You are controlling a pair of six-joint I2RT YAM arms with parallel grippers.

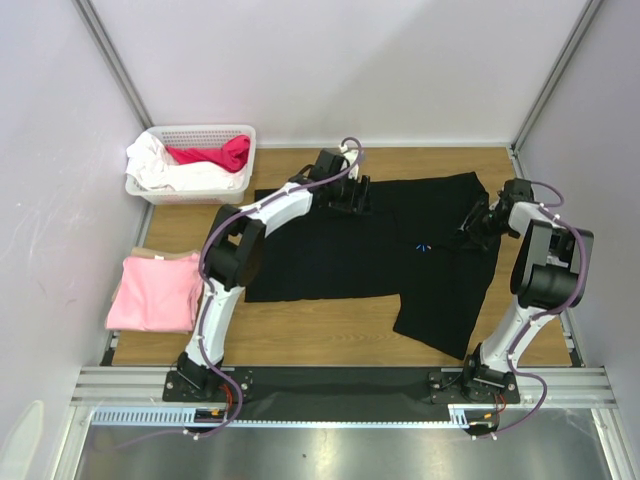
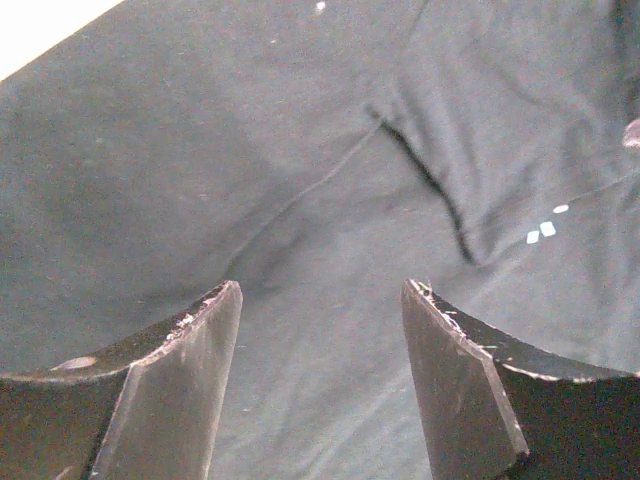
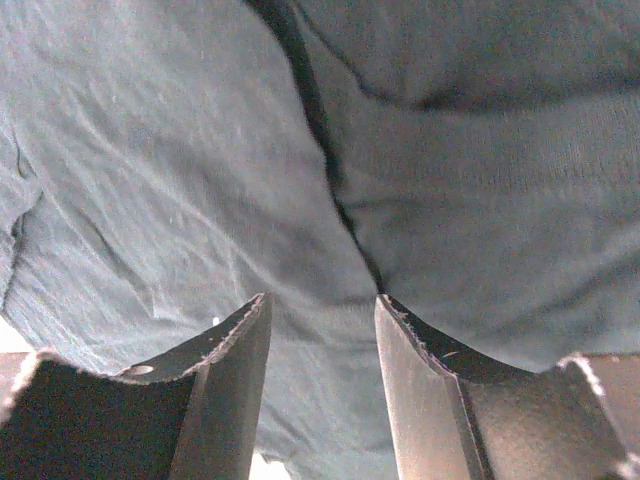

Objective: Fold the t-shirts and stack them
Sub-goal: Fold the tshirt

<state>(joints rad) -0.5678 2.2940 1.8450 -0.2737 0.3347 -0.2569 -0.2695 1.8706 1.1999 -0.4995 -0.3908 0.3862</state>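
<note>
Folding of the black t-shirt [image 1: 330,255], spread mid-table, looked in hand; the pink one [image 1: 155,292] lay folded at the left. The left gripper [image 1: 350,195] and right gripper [image 1: 472,225] stood open-jawed low over it; next, I reckoned, each must pinch cloth.

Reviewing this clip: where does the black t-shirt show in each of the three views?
Top external: the black t-shirt lies spread across the middle and right of the table.
Left wrist: it fills nearly the whole frame, behind the open left pincer.
Right wrist: it fills the frame, behind the open right pincer.
Shared landmark: both pincers, seen over the shirt's far part in the top view, left and right.
</note>
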